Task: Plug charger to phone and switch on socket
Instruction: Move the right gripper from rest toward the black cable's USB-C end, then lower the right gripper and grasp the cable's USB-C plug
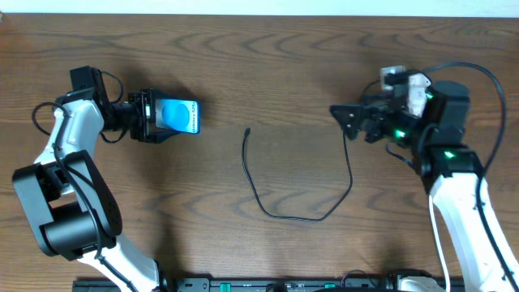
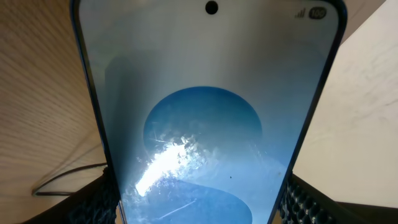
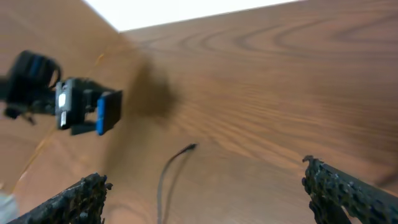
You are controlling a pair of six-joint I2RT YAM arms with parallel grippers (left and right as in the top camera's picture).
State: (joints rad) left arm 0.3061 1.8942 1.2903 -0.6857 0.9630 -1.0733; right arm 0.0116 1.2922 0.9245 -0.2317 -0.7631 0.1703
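The phone [image 1: 180,115] sits in the left gripper [image 1: 162,118], over the left part of the tabletop [image 1: 268,49]. The charger [image 1: 245,146] lies at the middle, looping toward the near edge, then right, apparently passing under the right gripper [image 1: 345,122].

I see the phone [image 1: 178,115] on the left side of the table, clamped at its lower end by the left gripper [image 1: 154,118]. Its screen is lit, pale blue with a darker round shape, and it faces up. The top end, with the small camera hole, points to the middle of the table.

The charger [image 1: 284,217] is a thin black cable and lies loose on the wood, right of the phone and well apart from it. Its small tip [image 1: 247,130] lies free. From there the cable bends down in a wide curve and then goes up to the right, where I lose its other end under the arm.
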